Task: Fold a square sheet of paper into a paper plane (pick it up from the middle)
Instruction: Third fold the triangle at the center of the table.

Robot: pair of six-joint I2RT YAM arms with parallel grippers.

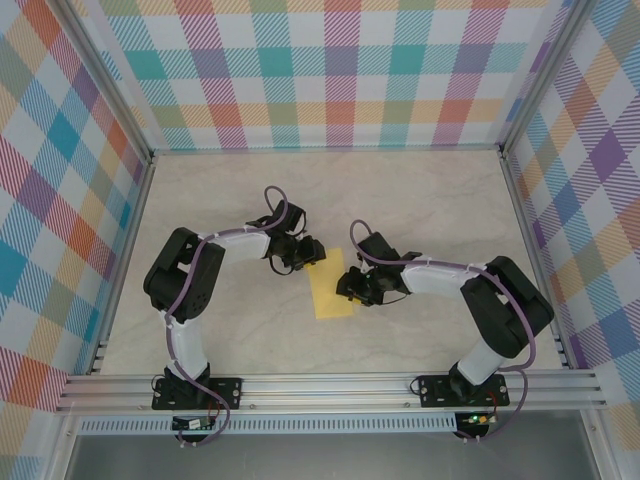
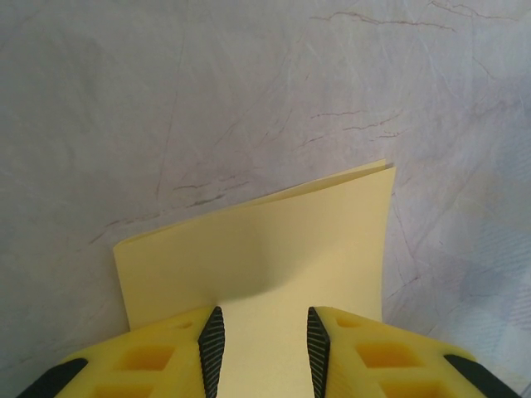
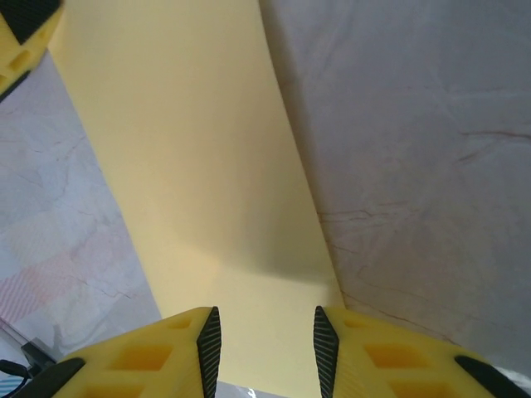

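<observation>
The square sheet of paper (image 1: 331, 291) lies on the table as a yellow rectangle folded in half, between the two grippers. My left gripper (image 1: 311, 256) hovers at its far end, my right gripper (image 1: 347, 285) at its right edge. In the left wrist view the paper (image 2: 274, 249) spreads out under the left gripper (image 2: 264, 344), and its two layers show slightly parted at the far edge. In the right wrist view the paper (image 3: 191, 166) runs away beneath the right gripper (image 3: 265, 348). Both pairs of jaws stand apart with nothing pinched between them.
The pale marbled table (image 1: 420, 200) is ringed by checked walls (image 1: 330, 70) and metal frame posts. An aluminium rail (image 1: 330, 388) carrying the arm bases runs along the near edge. A yellow finger of the left gripper (image 3: 25, 33) shows at the top left of the right wrist view.
</observation>
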